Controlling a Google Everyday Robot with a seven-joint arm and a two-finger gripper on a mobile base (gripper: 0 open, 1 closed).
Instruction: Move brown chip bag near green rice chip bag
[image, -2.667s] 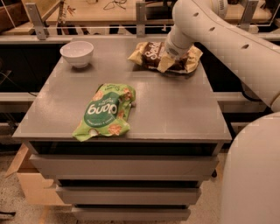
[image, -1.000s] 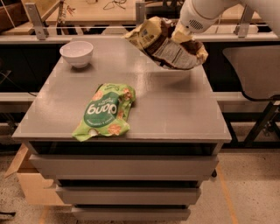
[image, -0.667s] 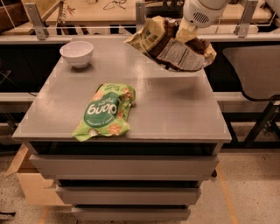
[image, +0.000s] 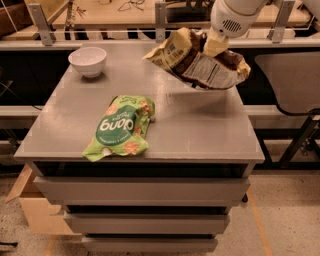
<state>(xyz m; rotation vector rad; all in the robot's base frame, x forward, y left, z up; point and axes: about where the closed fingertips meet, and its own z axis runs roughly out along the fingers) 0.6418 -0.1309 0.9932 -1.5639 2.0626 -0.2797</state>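
Observation:
The brown chip bag (image: 200, 62) hangs in the air above the back right part of the grey table (image: 200, 125), its pale printed back facing me. My gripper (image: 214, 45) is shut on the bag's upper middle and holds it clear of the tabletop. The green rice chip bag (image: 121, 127) lies flat near the table's front left, well to the left of and below the held bag.
A white bowl (image: 87, 60) stands at the table's back left corner. Drawers (image: 140, 192) run below the tabletop. A wooden bench with metal posts (image: 100, 20) lies behind the table, and a dark chair (image: 295, 75) stands to the right.
The brown chip bag has been lifted off the table's back right, where it lay 2.7 s ago, and now hangs from the gripper, slightly lower than a second ago.

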